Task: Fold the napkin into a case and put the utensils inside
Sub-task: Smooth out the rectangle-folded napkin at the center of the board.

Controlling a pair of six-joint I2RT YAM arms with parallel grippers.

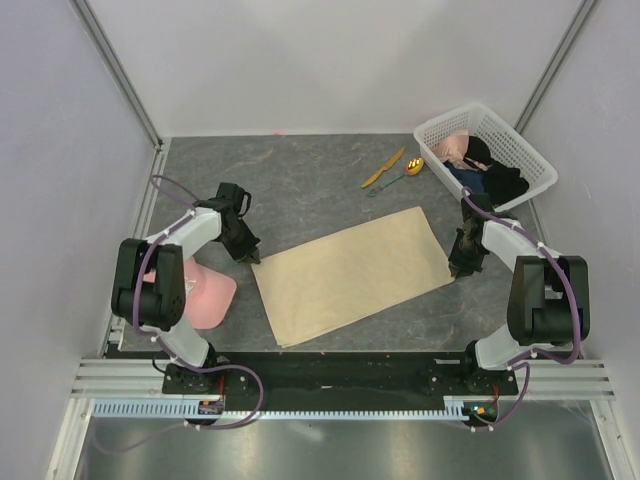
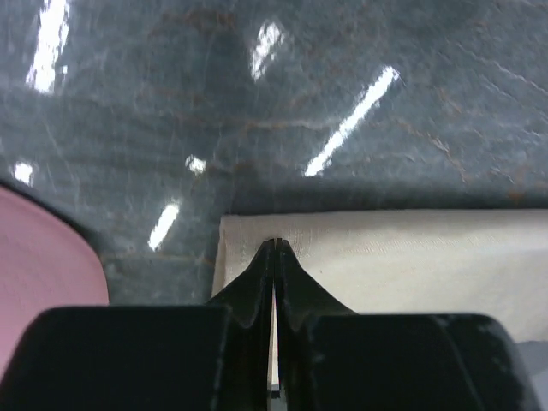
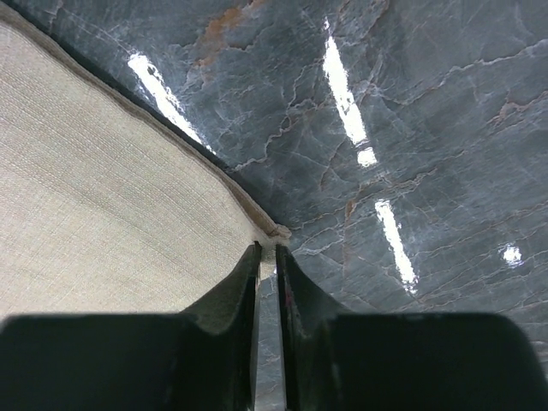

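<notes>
The beige napkin point(image 1: 350, 275) lies flat on the table as a folded, slanted rectangle. My left gripper point(image 1: 254, 256) points down at its far left corner. In the left wrist view its tips point(image 2: 276, 243) meet on the napkin point(image 2: 402, 257) just inside the edge, pinching the cloth. My right gripper point(image 1: 460, 268) stands at the right corner. In the right wrist view its jaws point(image 3: 267, 250) are a narrow gap apart, with the napkin's corner point(image 3: 276, 233) at their tips. The utensils lie at the back: an orange knife point(image 1: 383, 168) and a green-handled spoon point(image 1: 400, 176).
A white basket point(image 1: 520, 145) with dark and pink clothes stands at the back right, close behind the right arm. A pink cap point(image 1: 208, 295) lies beside the left arm, near the napkin's left edge. Frame posts rise at the two back corners.
</notes>
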